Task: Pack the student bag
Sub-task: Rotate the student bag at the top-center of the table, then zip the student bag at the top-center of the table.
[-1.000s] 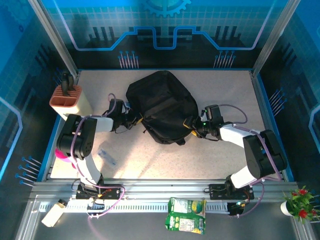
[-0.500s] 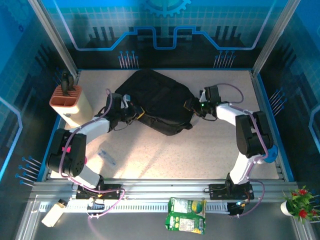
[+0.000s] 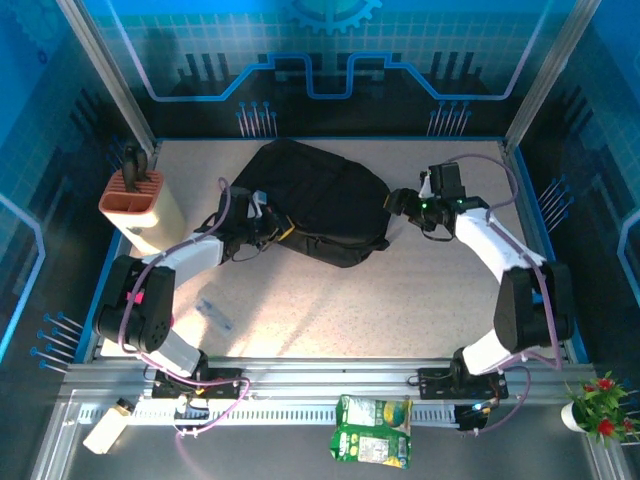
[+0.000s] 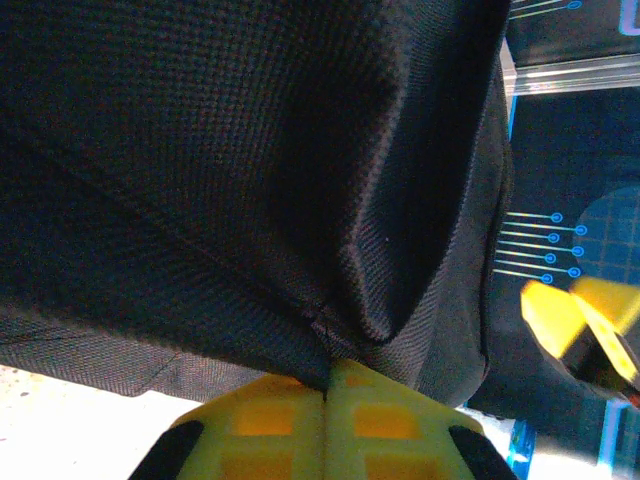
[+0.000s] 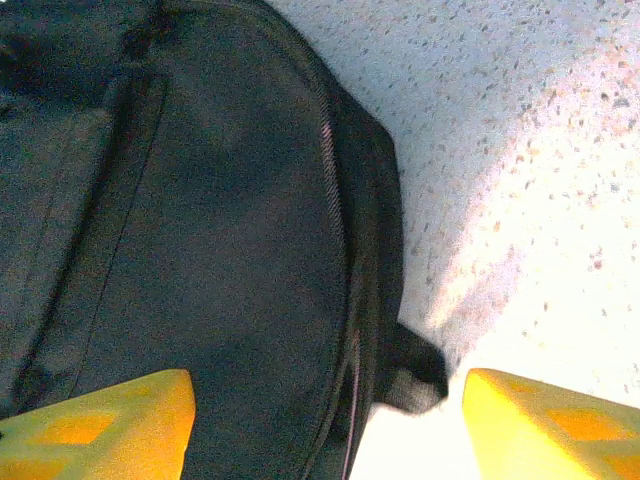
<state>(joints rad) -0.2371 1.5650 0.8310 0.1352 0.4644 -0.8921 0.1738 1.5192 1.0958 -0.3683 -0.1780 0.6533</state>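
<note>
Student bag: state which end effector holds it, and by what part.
The left end effector pinches a fold of fabric on the student bag. The right end effector is open, holding nothing.

Left wrist view: the weave of the student bag [image 4: 250, 150] above the left gripper [image 4: 325, 392] is dim but sharp, whereas its fingers [image 4: 390, 425] are soft from nearness and the table [image 4: 40, 390] left of them is burnt out white. Right wrist view: glare washes the table between and beyond the blurred fingers [image 5: 100, 425] of the right gripper [image 5: 330, 420], and the bag left of that gap reads dark, though its seams and zipper show. Top view: even, cool overhead light, with soft shadows edging the bag.
</note>
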